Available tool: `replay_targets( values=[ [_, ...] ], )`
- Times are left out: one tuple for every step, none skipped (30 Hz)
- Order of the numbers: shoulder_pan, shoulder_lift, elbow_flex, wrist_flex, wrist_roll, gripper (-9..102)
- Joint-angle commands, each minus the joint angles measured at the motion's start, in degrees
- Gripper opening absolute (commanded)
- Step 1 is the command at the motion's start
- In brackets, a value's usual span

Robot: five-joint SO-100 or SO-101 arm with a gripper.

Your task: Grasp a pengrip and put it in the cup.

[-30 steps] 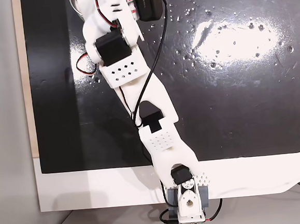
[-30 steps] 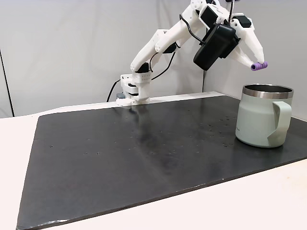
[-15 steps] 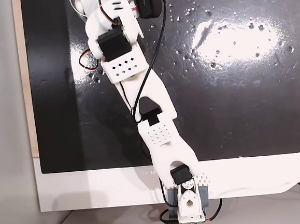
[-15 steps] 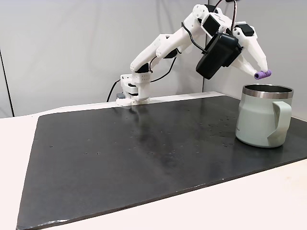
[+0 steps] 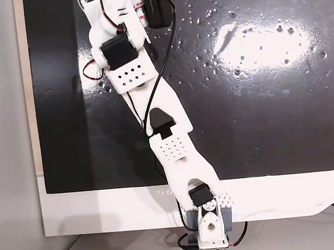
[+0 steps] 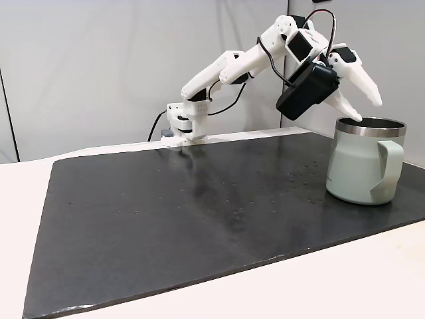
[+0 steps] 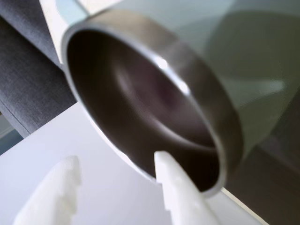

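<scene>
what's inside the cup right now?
In the wrist view the cup shows a dark, shiny steel inside, blurred, with no pengrip to be made out. One finger covers part of its mouth. From the side its wall hides the inside. The hand above it is open.

My gripper is gaping at the frame's bottom; the cup is filling the upper right, steel inside showing.

Pale grey-green cup with steel rim, black mat, white arm.
</scene>
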Motion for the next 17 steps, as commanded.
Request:
replay_targets(
  values=[
    [-0.53,1.67,-3.96,0.26,0.18,16],
    [-0.53,1.67,-3.96,0.35,0.18,16],
    [-0.53,1.67,-3.96,0.44,0.26,16],
    [-0.44,1.67,-3.96,0.53,0.26,15],
    [-0.44,1.67,-3.96,0.62,0.26,15],
    [-0.44,1.76,-3.96,0.7,0.26,15],
    [-0.44,1.76,-3.96,0.7,0.26,15],
    [-0.53,1.85,-3.96,0.7,0.26,15],
    [-0.62,1.93,-3.96,0.7,0.26,15],
    [-0.62,2.02,-3.96,0.7,0.26,15],
    [-0.7,2.02,-3.96,0.7,0.26,15],
    [-0.7,2.11,-3.96,0.7,0.26,15],
    [-0.7,2.11,-3.96,0.79,0.18,14],
    [-0.62,2.11,-3.96,0.79,0.18,14],
    [-0.62,2.11,-3.96,0.79,0.18,14],
    [-0.62,2.11,-3.96,0.79,0.09,14],
    [-0.62,2.11,-3.96,0.97,0.09,14]
  ],
)
